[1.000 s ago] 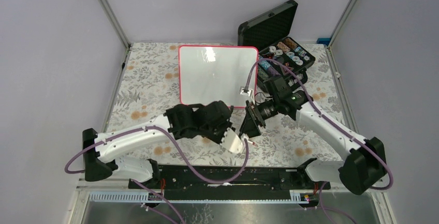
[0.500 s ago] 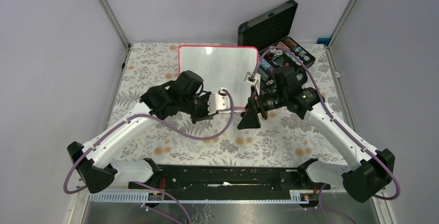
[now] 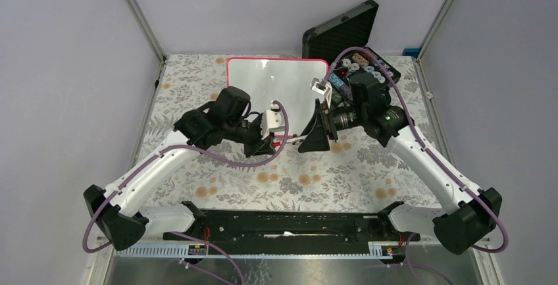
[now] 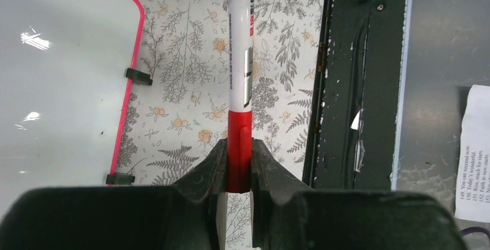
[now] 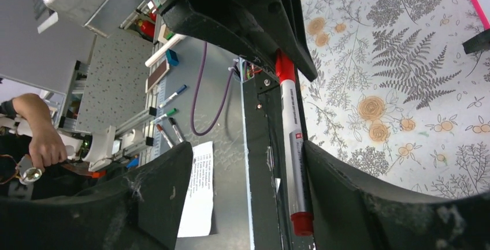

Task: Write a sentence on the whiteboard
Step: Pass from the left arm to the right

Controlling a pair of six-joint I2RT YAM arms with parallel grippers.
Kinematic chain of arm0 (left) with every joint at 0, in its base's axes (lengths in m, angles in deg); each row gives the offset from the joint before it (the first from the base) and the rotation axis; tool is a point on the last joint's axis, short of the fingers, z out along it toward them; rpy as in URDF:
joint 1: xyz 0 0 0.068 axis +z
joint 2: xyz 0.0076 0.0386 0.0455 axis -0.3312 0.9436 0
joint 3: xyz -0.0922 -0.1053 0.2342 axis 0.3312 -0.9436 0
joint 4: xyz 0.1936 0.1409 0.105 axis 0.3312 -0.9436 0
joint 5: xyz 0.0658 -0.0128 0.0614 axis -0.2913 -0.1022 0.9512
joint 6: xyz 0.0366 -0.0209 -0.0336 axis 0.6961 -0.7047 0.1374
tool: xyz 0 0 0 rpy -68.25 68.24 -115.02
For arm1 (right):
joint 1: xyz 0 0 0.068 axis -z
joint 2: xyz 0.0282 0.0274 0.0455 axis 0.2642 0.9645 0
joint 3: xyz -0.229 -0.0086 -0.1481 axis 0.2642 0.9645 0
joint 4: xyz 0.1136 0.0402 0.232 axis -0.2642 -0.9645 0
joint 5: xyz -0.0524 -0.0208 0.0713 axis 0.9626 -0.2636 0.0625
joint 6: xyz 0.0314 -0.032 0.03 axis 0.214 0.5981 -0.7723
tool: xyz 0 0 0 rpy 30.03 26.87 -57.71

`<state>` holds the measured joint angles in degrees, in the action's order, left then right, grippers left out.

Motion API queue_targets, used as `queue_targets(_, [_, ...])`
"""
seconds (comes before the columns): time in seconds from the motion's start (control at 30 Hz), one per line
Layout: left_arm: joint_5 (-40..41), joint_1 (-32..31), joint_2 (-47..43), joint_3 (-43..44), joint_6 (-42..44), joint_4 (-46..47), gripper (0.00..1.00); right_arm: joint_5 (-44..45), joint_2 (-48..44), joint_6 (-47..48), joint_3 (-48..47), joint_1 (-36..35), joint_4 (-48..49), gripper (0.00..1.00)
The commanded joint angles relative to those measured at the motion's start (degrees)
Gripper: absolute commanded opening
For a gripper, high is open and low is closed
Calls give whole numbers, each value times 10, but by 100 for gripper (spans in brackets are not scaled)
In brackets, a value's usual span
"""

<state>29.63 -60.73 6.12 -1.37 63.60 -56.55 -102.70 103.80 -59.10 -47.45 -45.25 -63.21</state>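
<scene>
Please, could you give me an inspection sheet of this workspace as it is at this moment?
Surface: floral tablecloth, flat.
Job's things: whiteboard lies flat, no writing seen; marker held off the board.
Clutter: open black case at back right, small items inside.
Grippers: left gripper shut on the marker's red end; right gripper open, fingers either side of the barrel.
Cables: purple cable along each arm.
Surroundings: printed sheet, spare markers, a person's hand beyond the table.
</scene>
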Motion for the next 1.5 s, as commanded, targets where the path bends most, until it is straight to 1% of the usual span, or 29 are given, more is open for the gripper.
queue_targets(0.0, [-43,10,-16,-7,-40,57,0,-23,4,-51,-10,1,52,71])
queue_targets(0.13, [-53,15,-13,-9,-50,69,0,-21,7,-61,-1,0,68,59])
queue_targets(0.2, [-53,15,-6,-3,-46,69,0,-16,9,-61,-2,-2,68,55])
queue_targets(0.3, [-58,15,2,13,-39,63,0,-12,11,-56,-2,-3,63,54])
queue_targets(0.4, [-64,15,12,26,-43,56,0,1,11,-38,-4,-5,48,50])
queue_targets(0.73, [-71,15,32,47,-42,48,0,24,14,-21,-6,-15,33,45])
queue_targets(1.03, [-82,14,42,59,-44,43,0,40,14,-7,-8,-20,22,36])
queue_targets(1.13, [-86,14,45,63,-44,41,0,40,14,-8,-9,-21,22,32])
queue_targets(1.27, [-91,13,45,63,-40,39,0,39,13,-7,-8,-21,22,21])
queue_targets(1.3, [-92,14,45,61,-38,37,0,39,13,-7,-8,-21,22,20])
queue_targets(1.33, [-92,13,45,60,-35,35,0,39,13,-7,-8,-21,22,21])
queue_targets(1.37, [-90,13,44,59,-34,34,0,39,13,-7,-8,-21,22,25])
queue_targets(1.43, [-90,13,43,56,-31,31,0,38,13,-7,-8,-21,22,37])
queue_targets(1.47, [-90,13,42,54,-28,30,0,40,14,-8,-10,-21,21,42])
